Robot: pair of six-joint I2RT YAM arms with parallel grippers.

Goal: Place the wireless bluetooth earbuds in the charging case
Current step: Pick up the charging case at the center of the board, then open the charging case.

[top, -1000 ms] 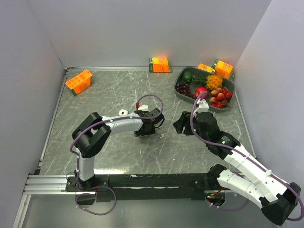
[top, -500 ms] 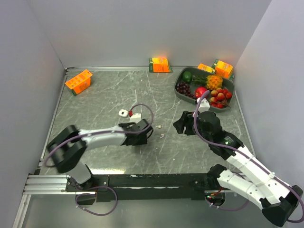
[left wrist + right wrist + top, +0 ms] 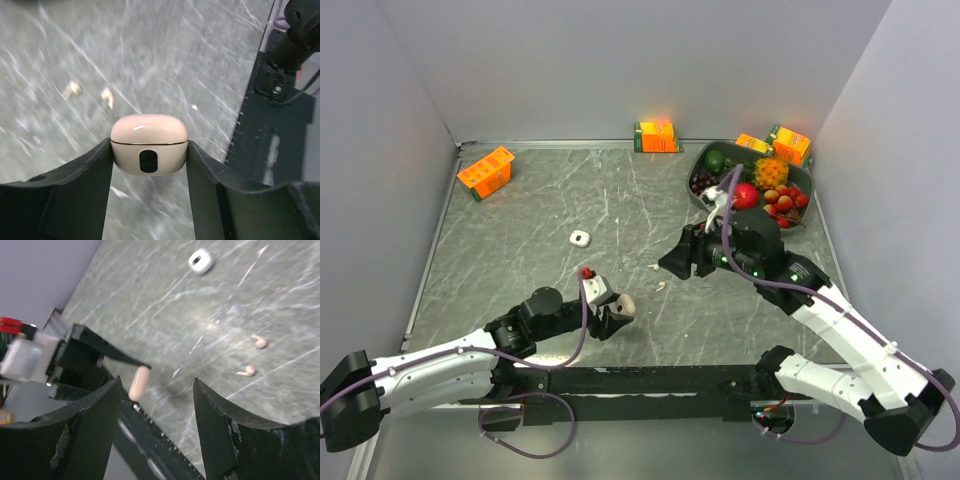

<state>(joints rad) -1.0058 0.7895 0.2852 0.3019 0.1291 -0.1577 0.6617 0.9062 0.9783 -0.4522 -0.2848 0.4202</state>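
Drawn back from the middle, the case [image 3: 149,142] is being clamped by the left gripper [image 3: 617,311], seemingly clearing room for the right gripper [image 3: 156,385], fingers apart, above the earbuds [image 3: 259,341].

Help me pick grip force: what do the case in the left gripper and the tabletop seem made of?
The charging case: likely smooth, semi-gloss cream plastic, given its soft sheen and thin lid seam. The tabletop: dark grey stone or marble-print laminate, judging by white veins; cannot tell which.

Left gripper [image 3: 149,159] pinches a rounded cream plastic case [image 3: 149,134], lid shut. Two tiny beige earbuds [image 3: 72,89] lie on the table beyond it.
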